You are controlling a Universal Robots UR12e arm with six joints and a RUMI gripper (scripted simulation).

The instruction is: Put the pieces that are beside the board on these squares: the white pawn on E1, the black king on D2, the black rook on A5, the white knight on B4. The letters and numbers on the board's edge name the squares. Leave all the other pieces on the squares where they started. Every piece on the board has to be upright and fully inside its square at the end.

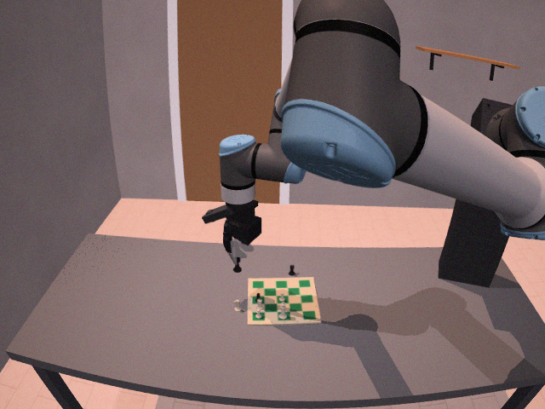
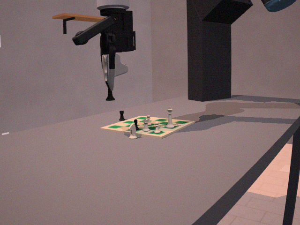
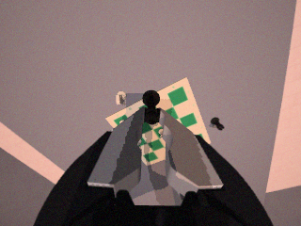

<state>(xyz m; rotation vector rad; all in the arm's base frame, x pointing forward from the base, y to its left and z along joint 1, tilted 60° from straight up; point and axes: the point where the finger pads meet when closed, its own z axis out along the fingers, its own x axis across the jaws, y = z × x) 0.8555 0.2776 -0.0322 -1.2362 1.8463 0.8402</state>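
Note:
My gripper (image 1: 237, 257) is shut on the top of the black king (image 1: 237, 266) and holds it upright, well above the table, off the far left corner of the green and cream board (image 1: 285, 301). In the exterior view the king (image 2: 110, 93) hangs from the fingers (image 2: 108, 83) high over the table. In the wrist view its base (image 3: 150, 100) shows past the fingertips. The black rook (image 1: 291, 269) stands on the table behind the board. The white knight (image 1: 238, 305) stands on the table at the board's left edge.
Several white pieces (image 2: 154, 122) and a small black piece (image 2: 136, 124) stand on the board's near-left part. The arm's dark pedestal (image 1: 473, 238) stands at the table's far right. The arm's shadow falls right of the board.

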